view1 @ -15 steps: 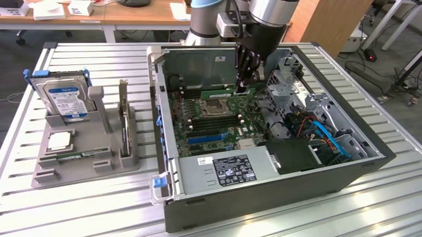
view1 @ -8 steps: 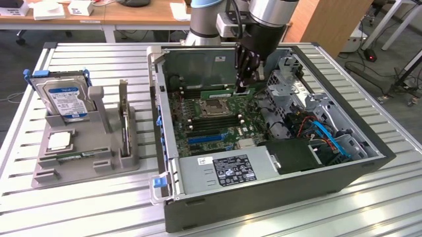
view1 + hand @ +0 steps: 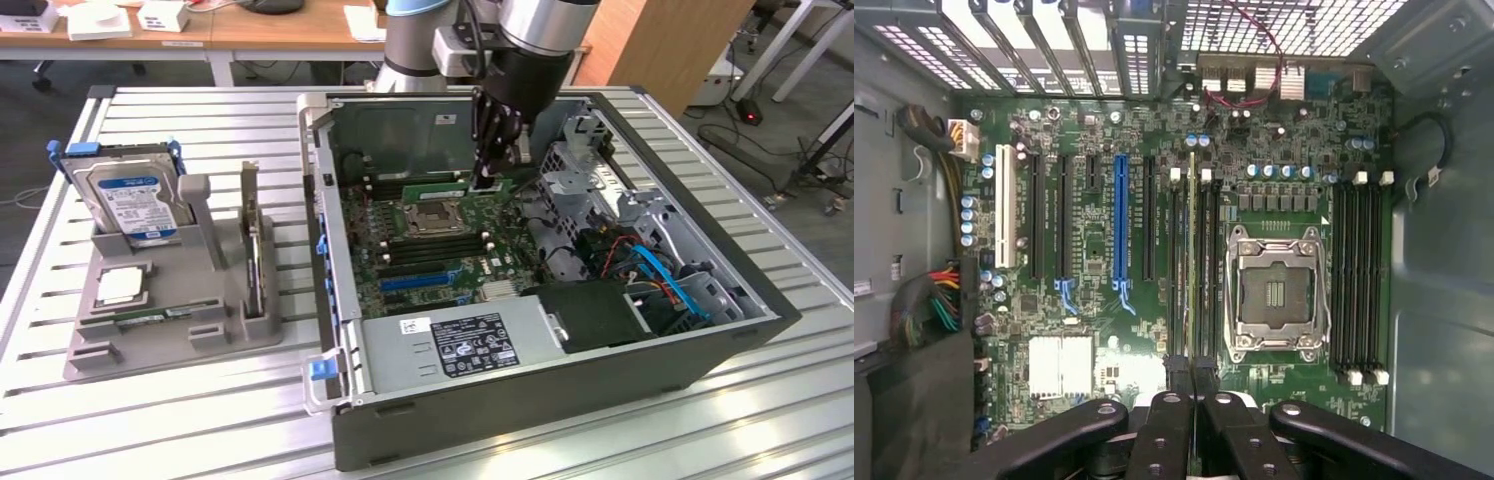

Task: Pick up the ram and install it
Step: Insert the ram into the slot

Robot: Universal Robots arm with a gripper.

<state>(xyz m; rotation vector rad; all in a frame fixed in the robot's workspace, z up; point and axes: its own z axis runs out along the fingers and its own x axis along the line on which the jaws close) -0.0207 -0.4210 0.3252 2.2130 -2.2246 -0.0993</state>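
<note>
1 gripper point(image 3: 487, 183), mine, down inside 1 open PC case point(image 3: 747, 300), over the mobo point(image 3: 400, 250). My 2 fingers point(image 3: 1176, 400) are pinched tight on 1 ram point(image 3: 447, 187) stick, gripped nr its end on the exterior view's right.

Wrist view: ram edge-on, a thin line running straight out from btw my fingertips. It runs parallel w/ the black DIMM slots point(image 3: 1209, 260) beside the CPU socket point(image 3: 1274, 290), on the side twd the blue slot point(image 3: 1120, 225). Can't tell if its bottom edge sits in a slot or just above.

Counts, wrist view:
- 1 CPU socket, silver frame
- 1 blue exp. slot
- 1 white exp. slot point(image 3: 1004, 205)
- 2nd DIMM bank point(image 3: 1359, 280) on the socket's other side, 2 white clips at each end

Counts, exterior view:
- 1 grey tray point(image 3: 174, 330) on slatted table point(image 3: 134, 420), to the exterior view's left of case, not touching it
- on tray: 1 hard drive point(image 3: 134, 205) upright w/ blue label, 1 silver processor chip point(image 3: 120, 287) flat, 1 dark card point(image 3: 250, 235) upright
- 1 PSU point(image 3: 447, 345) w/ label, inside case
</note>
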